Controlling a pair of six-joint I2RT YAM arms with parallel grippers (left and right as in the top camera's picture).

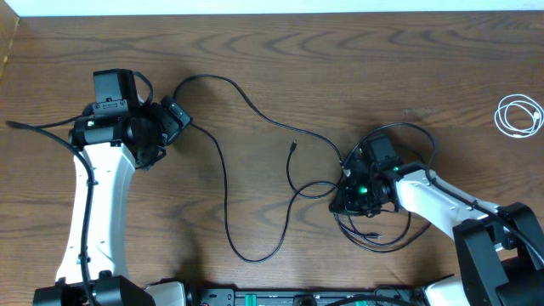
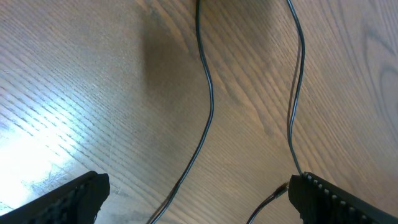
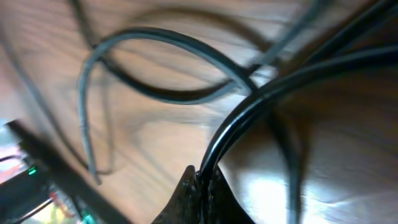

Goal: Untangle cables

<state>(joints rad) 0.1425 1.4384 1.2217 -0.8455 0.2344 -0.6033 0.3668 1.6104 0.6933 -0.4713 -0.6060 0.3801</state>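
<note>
Overhead: left pincer [image 1: 176, 115] sits at one end of the long black cords [image 1: 225, 183], which loop across the table [image 1: 340, 51] to a tangle under the right pincer [image 1: 347, 197]. Left wrist: its fingers [image 2: 68, 199] are wide apart, with two cords running between them and a small plug [image 2: 283, 186] just beside one finger. Right wrist: right pincer tips are clamped together on one of the black cords. White cord [image 1: 520, 115] is coiled well apart, beyond the right pincer.

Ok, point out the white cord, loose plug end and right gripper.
white cord [image 1: 500, 116], overhead view, coil's left edge.
loose plug end [image 1: 294, 145], overhead view, the tip.
right gripper [image 3: 202, 183], right wrist view, fingertips pinching black cord [image 3: 273, 87].
</note>
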